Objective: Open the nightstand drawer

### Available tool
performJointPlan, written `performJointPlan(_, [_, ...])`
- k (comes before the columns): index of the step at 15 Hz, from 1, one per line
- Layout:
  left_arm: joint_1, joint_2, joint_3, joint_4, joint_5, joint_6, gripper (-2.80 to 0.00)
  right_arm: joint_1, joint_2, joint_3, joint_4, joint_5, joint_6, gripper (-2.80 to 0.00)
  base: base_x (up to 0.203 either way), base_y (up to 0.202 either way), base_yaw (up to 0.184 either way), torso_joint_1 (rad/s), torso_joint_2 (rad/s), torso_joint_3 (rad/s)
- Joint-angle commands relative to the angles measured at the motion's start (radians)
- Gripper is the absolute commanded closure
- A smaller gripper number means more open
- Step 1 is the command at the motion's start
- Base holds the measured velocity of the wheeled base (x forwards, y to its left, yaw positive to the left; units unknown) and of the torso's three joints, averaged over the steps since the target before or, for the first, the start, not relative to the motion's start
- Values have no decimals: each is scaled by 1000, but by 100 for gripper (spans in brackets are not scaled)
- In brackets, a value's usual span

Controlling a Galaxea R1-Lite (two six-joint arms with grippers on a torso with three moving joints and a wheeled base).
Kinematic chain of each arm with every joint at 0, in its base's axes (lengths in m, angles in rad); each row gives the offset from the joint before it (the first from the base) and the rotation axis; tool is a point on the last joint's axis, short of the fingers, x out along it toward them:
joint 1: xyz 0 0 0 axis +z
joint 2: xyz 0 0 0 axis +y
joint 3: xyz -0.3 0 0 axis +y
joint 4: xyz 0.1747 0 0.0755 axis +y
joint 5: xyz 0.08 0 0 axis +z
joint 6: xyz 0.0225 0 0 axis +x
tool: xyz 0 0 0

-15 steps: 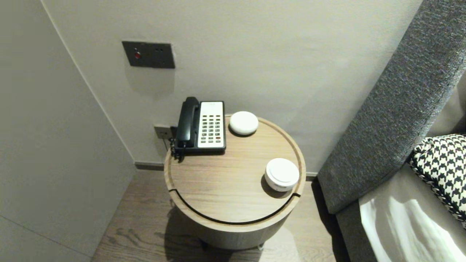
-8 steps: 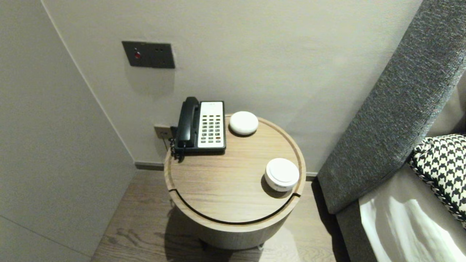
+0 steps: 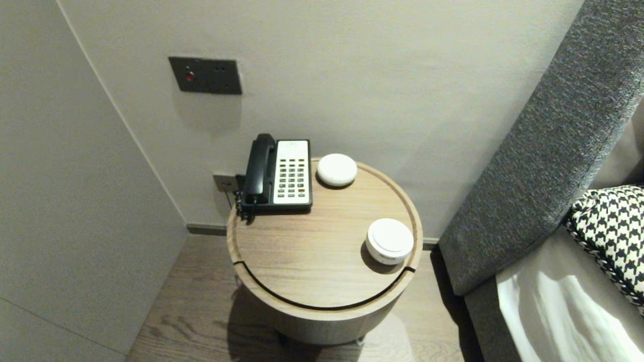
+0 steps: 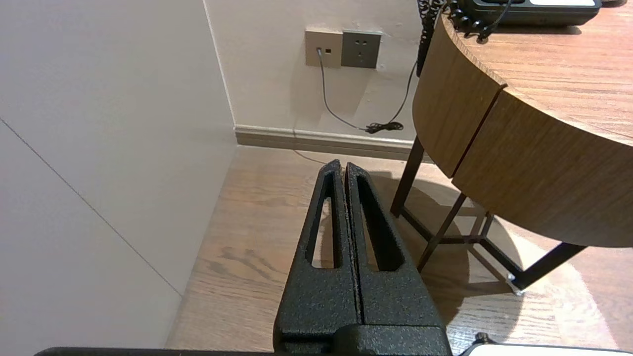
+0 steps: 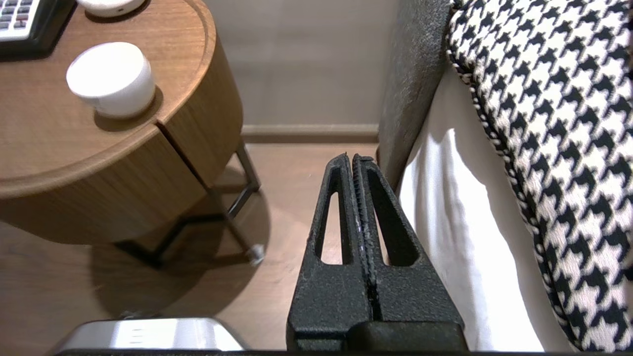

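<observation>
A round wooden bedside table [image 3: 302,266] carries a black-and-white desk phone [image 3: 279,173] at its back left, a flat white puck [image 3: 336,170] at the back, and a white lidded round container [image 3: 390,241] near its right rim. Neither arm shows in the head view. My left gripper [image 4: 342,166] is shut and empty, low over the wood floor beside the table's left side [image 4: 494,148]. My right gripper [image 5: 350,158] is shut and empty too, over the floor between the table [image 5: 163,148] and the bed; the white container [image 5: 111,79] lies off to its side.
A grey upholstered headboard [image 3: 548,146] and a bed with a white sheet [image 3: 568,322] and a houndstooth pillow [image 3: 611,226] stand at the right. Walls close the back and left, with a switch panel [image 3: 205,75]. Wall sockets [image 4: 342,48] and a cable sit behind the table.
</observation>
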Motion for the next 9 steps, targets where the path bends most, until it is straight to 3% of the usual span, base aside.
performJointPlan(1, [0, 0, 0, -1, 1, 0, 0, -1, 280, -127, 12, 3, 47, 0, 0, 0, 0, 0, 0, 0])
performJointPlan(5, [0, 0, 0, -1, 1, 0, 0, 17, 698, -374, 39, 5, 143, 0, 0, 0, 0, 0, 0, 0])
performJointPlan(9, [0, 0, 0, -1, 1, 0, 0, 157, 1002, -775, 179, 5, 324, 0, 0, 0, 0, 0, 0, 0])
